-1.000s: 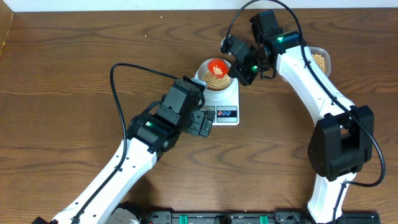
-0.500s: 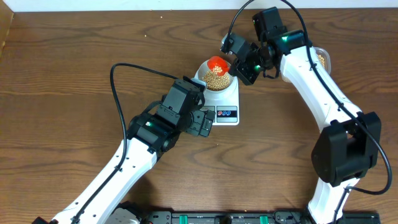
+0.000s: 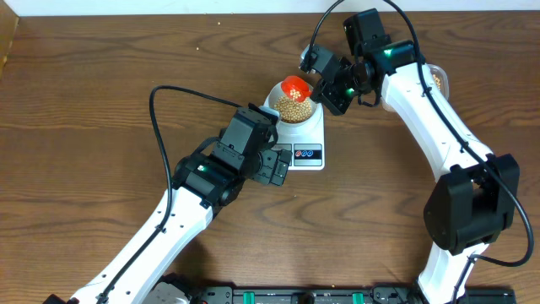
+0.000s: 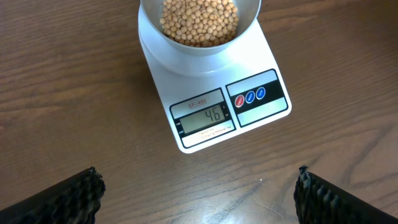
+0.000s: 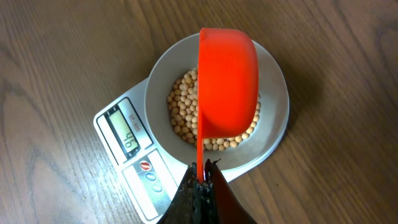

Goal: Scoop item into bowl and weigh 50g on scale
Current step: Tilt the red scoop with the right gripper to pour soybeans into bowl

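The white scale (image 3: 305, 139) (image 4: 217, 106) (image 5: 134, 171) carries the pale bowl (image 3: 283, 111) (image 4: 199, 53) (image 5: 273, 134) with tan beans (image 3: 293, 106) (image 4: 199, 22) (image 5: 183, 112) in it. Its display reads 46 in the left wrist view. My right gripper (image 3: 326, 86) (image 5: 200, 171) is shut on the handle of an orange scoop (image 3: 294, 86) (image 5: 227, 81), which is tipped over the bowl. My left gripper (image 3: 274, 165) (image 4: 196, 193) is open and empty above the wood just in front of the scale.
A clear tub (image 3: 435, 82) with more beans sits at the back right, partly hidden by the right arm. The wooden table (image 3: 101, 127) spreads to the left and front.
The right gripper has shifted the scoop slightly toward the bowl's far rim. The left arm has not moved.
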Tool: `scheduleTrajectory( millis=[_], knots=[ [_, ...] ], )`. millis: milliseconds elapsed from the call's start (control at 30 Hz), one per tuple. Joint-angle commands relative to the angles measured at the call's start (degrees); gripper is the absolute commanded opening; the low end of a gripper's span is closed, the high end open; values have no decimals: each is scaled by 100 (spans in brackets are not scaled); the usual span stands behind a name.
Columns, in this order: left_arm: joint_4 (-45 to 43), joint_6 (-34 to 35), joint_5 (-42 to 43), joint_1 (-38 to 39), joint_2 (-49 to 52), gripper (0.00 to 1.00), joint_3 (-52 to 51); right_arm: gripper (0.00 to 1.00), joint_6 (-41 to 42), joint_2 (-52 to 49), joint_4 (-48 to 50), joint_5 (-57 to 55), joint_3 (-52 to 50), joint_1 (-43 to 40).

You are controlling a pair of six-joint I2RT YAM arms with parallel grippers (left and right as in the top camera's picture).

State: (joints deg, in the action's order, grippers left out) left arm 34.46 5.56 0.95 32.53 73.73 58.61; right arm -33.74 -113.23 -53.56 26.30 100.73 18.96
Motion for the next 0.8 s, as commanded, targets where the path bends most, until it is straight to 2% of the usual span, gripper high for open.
scheduleTrajectory(
  millis=[0, 400, 767],
  knots=[
    [-2, -55, -13, 2, -2, 100, 24, 1, -59, 192, -17, 120, 133, 20],
    [-2, -57, -13, 2, -2, 100, 24, 1, -221, 192, 24, 79, 133, 22],
    [-2, -55, -13, 2, -2, 100, 24, 1, -1113, 190, -17, 81, 133, 81]
  ],
)
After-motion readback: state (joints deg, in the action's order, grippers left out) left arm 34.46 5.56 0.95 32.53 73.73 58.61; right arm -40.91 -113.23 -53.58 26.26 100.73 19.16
